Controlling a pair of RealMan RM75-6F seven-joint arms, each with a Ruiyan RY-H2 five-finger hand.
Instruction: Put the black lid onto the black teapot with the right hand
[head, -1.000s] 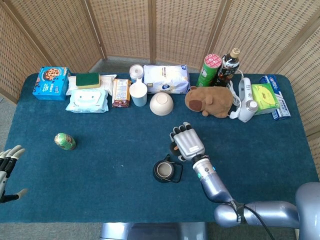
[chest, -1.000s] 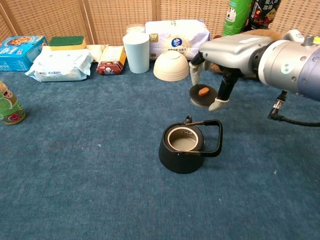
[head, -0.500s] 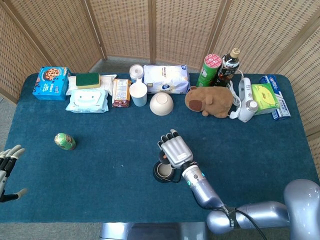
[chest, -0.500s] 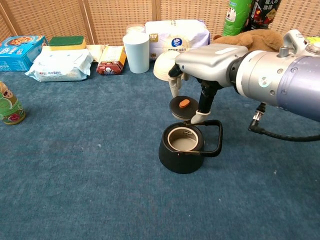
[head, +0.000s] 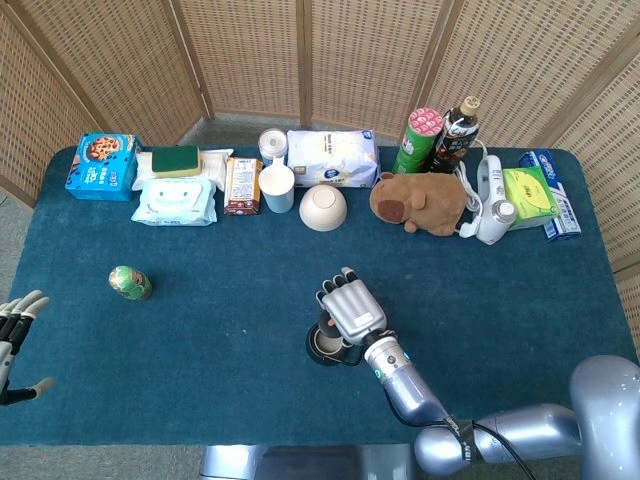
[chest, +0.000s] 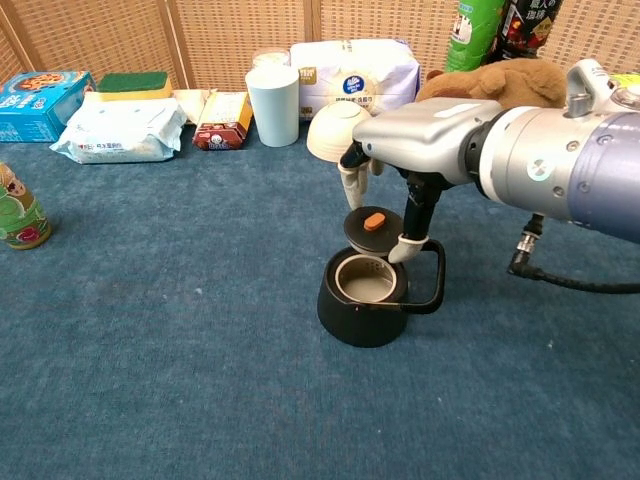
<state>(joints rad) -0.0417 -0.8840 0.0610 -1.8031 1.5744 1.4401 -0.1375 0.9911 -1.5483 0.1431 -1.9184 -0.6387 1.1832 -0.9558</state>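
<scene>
The black teapot (chest: 366, 300) stands open near the table's middle, its handle upright on the right side; in the head view the black teapot (head: 322, 345) is partly hidden under my hand. My right hand (chest: 425, 140) holds the black lid (chest: 373, 229), which has an orange knob, between downward fingers just above the pot's back rim. From above, my right hand (head: 350, 307) covers the lid. My left hand (head: 15, 335) hangs at the table's left edge with fingers apart and nothing in it.
A green bottle-like container stands at the left. Along the back stand a white cup (chest: 272, 105), a white bowl (chest: 336, 133), wipes (chest: 120, 130), a pack of tissues, a plush toy (head: 420, 203) and bottles (head: 455, 133).
My right hand has carried the lid leftward and down, from beside the teapot to just over its opening.
</scene>
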